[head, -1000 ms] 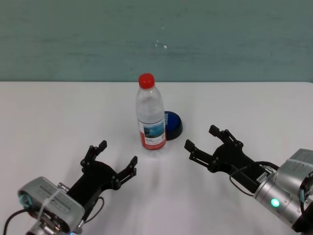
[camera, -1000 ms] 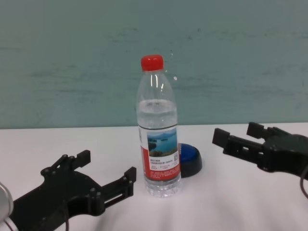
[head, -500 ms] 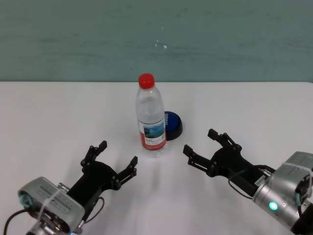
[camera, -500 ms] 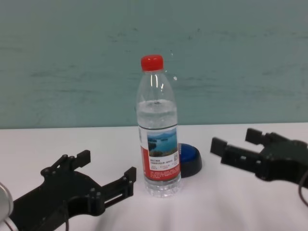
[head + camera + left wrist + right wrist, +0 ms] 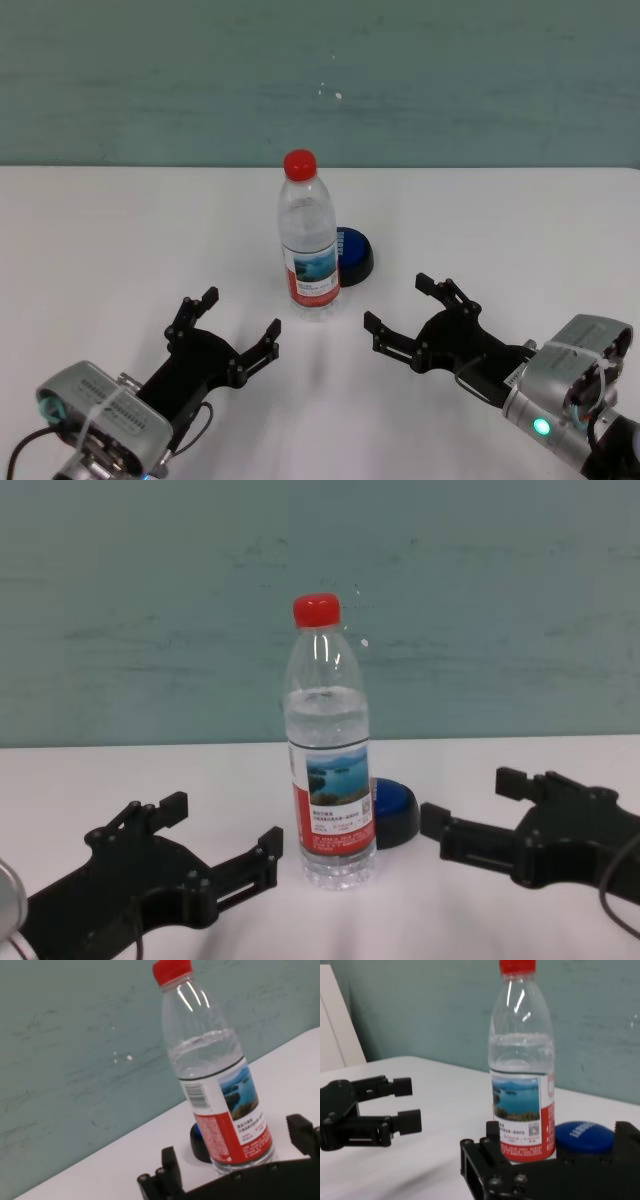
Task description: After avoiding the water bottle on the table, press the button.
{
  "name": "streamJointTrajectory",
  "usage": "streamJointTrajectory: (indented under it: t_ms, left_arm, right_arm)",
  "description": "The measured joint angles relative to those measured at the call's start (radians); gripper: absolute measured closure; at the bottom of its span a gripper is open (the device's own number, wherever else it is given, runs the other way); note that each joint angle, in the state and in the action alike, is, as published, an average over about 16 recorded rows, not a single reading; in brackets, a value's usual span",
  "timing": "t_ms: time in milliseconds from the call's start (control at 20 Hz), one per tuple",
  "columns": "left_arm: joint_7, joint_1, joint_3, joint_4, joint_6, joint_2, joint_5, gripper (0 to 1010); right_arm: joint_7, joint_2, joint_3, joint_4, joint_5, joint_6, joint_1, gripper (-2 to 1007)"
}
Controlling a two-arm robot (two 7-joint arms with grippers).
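Note:
The water bottle stands upright in the middle of the white table, clear with a red cap and a red-and-white label. Right behind it and a little to its right sits the blue-topped button on its black base; the bottle partly hides it in the chest view. My right gripper hovers low, open and empty, on the near right side of the bottle and short of the button. My left gripper is open and empty, on the near left side of the bottle.
A teal wall runs along the table's far edge. In the right wrist view the bottle and the button lie just ahead, with the left gripper farther off beside them.
My right gripper has slid left, back toward me and lower, ending closer to the bottle's base. The left gripper, bottle and button have not moved.

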Motion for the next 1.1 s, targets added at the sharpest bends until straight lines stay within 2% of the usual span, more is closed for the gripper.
streamJointTrajectory:
  t_ms: [200, 550, 1100]
  left_arm:
    - [0.0, 0.0, 0.0, 0.0, 0.0, 0.0, 0.0, 10]
    - [0.0, 0.0, 0.0, 0.0, 0.0, 0.0, 0.0, 10]
    - [0.0, 0.0, 0.0, 0.0, 0.0, 0.0, 0.0, 10]
  right_arm:
    - [0.003, -0.005, 0.001, -0.001, -0.025, -0.013, -0.003, 2]
    - [0.017, -0.013, 0.013, -0.002, -0.034, -0.036, -0.011, 2]
    - [0.023, -0.02, 0.024, -0.005, -0.034, -0.038, -0.018, 2]
